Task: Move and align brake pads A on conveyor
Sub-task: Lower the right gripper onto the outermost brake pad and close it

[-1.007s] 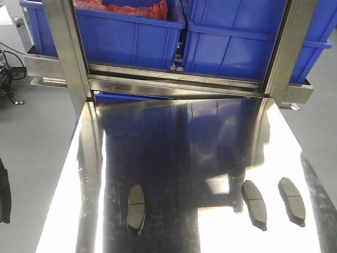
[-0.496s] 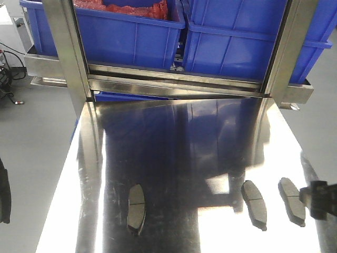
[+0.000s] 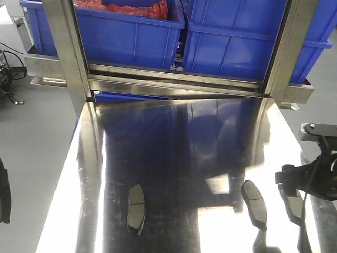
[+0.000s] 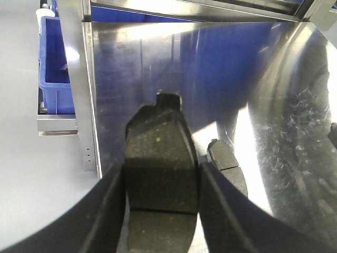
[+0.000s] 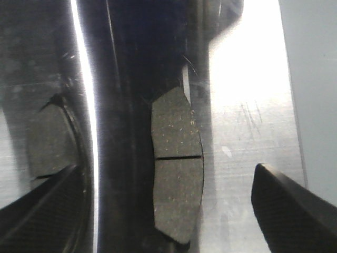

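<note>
The left gripper [image 4: 161, 176] is clamped on the held pad [image 4: 160, 139]. Its two fingers press against the pad's long edges, the rough friction face is turned to the wrist camera, and the small tab points away.

Three more pads lie flat on the steel table [image 3: 174, 158] (no belt shows in any view). The left pad [image 3: 136, 209] lies alone toward the near left of the table. The middle pad [image 3: 254, 204] and the right pad [image 3: 295, 205] lie side by side near the right edge, apart from each other and both running lengthwise.

The right gripper [image 5: 167, 179] hangs over the right pad with its jaws spread wide. One finger [image 5: 287, 205] stands off to each side, neither touches the pad, and the gripper holds nothing. From the front, the gripper hides part of that pad.

Blue bins [image 3: 131, 37] sit on the rack behind the table.
</note>
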Robot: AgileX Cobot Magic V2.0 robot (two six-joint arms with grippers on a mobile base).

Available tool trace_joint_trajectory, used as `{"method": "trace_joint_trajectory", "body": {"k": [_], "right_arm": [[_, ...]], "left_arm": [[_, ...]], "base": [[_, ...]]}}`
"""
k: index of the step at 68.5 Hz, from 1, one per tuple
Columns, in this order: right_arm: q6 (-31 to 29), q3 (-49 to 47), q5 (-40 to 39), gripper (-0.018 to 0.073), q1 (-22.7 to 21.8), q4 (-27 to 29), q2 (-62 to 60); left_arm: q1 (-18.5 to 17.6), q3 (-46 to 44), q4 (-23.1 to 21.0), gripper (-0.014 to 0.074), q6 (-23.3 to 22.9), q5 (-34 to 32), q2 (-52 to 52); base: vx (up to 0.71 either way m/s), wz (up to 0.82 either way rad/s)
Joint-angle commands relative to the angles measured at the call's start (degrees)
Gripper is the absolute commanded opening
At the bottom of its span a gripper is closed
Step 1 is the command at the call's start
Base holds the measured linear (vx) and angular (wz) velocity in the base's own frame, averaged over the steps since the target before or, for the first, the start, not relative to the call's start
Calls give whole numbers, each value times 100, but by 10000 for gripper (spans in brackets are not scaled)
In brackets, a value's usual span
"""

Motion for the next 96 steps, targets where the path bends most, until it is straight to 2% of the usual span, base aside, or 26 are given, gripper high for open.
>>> {"method": "trace_joint_trajectory", "body": {"k": [1, 47, 56, 63, 85, 96], "right_arm": [[19, -171, -364, 608, -42, -84, 146], [63, -171, -648, 592, -42, -65, 1124], [109, -171, -642, 563, -42, -59, 1124], [149, -171, -624, 501, -42, -54, 1124], [149, -171, -599, 149, -42, -42, 1077], [149, -171, -593, 57, -42, -42, 953]], "left_arm": [[-35, -163, 107, 62, -22, -423, -8], [-35, -163, 107, 62, -22, -423, -8], [-35, -163, 107, 62, -22, -423, -8], [-35, -163, 107, 62, -22, -423, -8], [-35, -163, 107, 62, -22, -423, -8], [-35, -163, 107, 62, -22, -423, -8]], "base": [[0, 0], [0, 0], [0, 0], [0, 0], [0, 0], [0, 0]]}}
